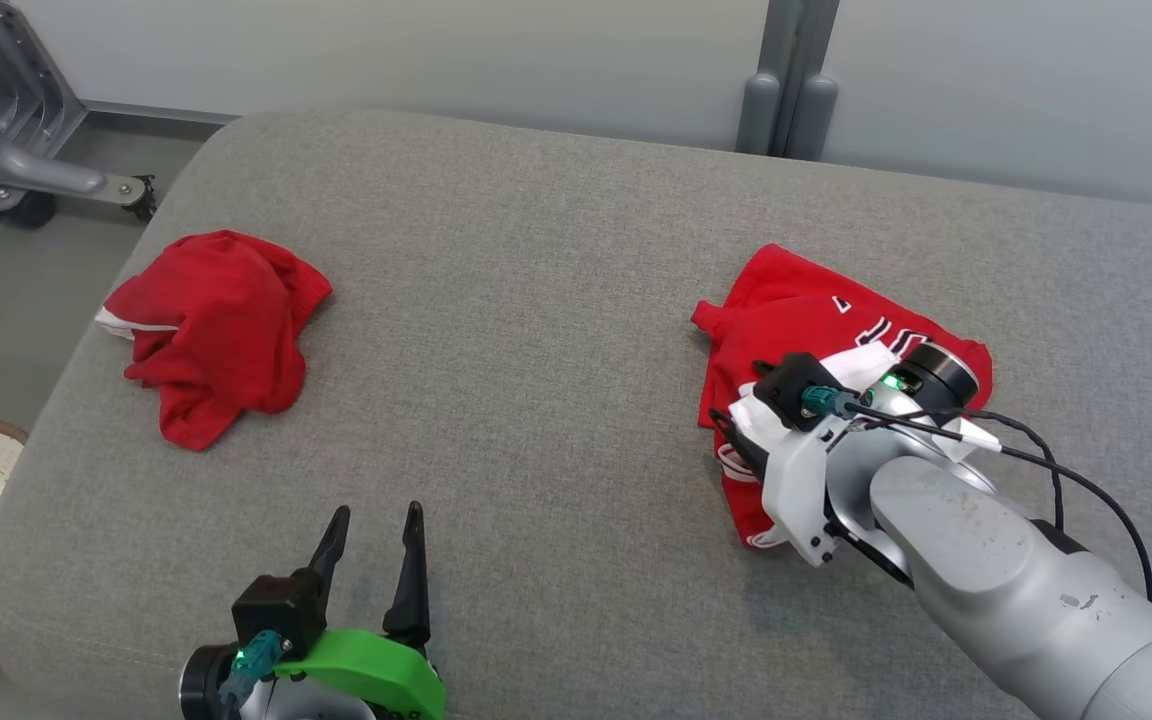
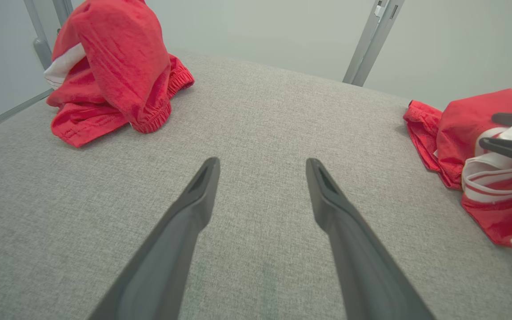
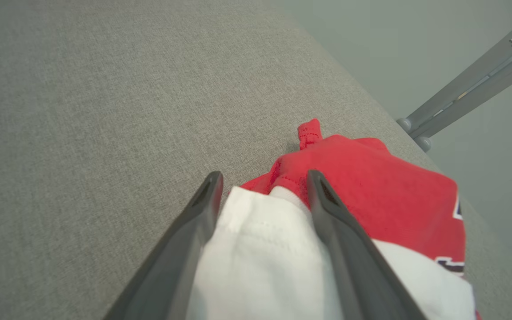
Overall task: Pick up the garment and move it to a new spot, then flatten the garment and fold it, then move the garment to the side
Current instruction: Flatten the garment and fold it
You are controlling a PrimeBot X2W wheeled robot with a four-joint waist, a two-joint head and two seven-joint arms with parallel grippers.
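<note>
Plainly, the risks run across the scene. At the far left a crumpled red garment lies heaped close to the left edge of the grey cushion; a jersey carried too far that way could land on it and tangle the two, or slide off that edge. In the middle the cushion is bare, and that looks like the safer new spot. On the right lies the red-and-white jersey, bunched in several layers. This is likely the garment in hand, since the right arm is over it. A grip that takes only the top white fold could let the rest trail or slip free on the lift. A grip too deep could catch several layers and leave it harder to flatten. The left gripper hangs low over the near part of the cushion, its fingers spread wide, with nothing between them and nothing touched. The right gripper sits at the near-left part of the jersey with its fingers just as wide apart. The white fold fills the gap between them, but they are not clamped on it.
</note>
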